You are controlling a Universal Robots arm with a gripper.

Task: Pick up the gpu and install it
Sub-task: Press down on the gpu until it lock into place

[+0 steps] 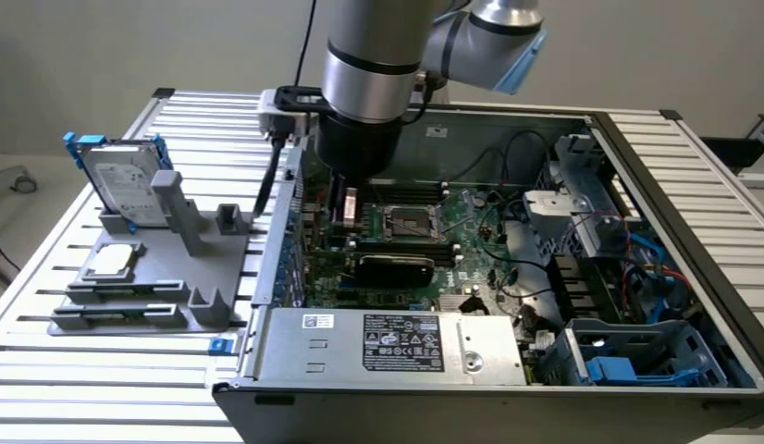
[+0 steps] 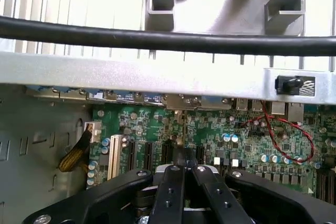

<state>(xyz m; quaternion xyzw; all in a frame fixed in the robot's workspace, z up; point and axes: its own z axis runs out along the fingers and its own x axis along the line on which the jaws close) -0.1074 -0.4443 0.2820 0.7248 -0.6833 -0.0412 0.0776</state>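
slatted metal surface (image 1: 61, 370) carries everything, and going from the exterior view's left, a grey holder rack (image 1: 160, 277) stands on it with a silver hard drive in a blue frame (image 1: 120, 176) propped upright at its back and a small square silver processor chip lying lower down in it. just beside the rack, to its right, sits the open computer case (image 1: 506, 388), its power supply with a white label (image 1: 400, 344) along the near edge. above the case's left part the grey and black robot arm (image 1: 370, 74) reaches down toward the green motherboard (image 1: 481, 231). in the wrist view the pincer (image 2: 185, 169) has its black fingers (image 2: 173, 192) pressed together, tips meeting over the row of expansion slots (image 2: 149, 156), and nothing can be made out between them. the gpu (image 1: 395, 269) appears to be the dark rounded card lying across the board below the square processor socket (image 1: 404, 220), inside the case and apart from the pincer; whether it is fully seated in its slot cannot be told. farther to the exterior view's right are loose black cables (image 1: 518, 148), a metal drive cage (image 1: 580, 199) and blue plastic brackets (image 1: 617, 365) at the near corner.
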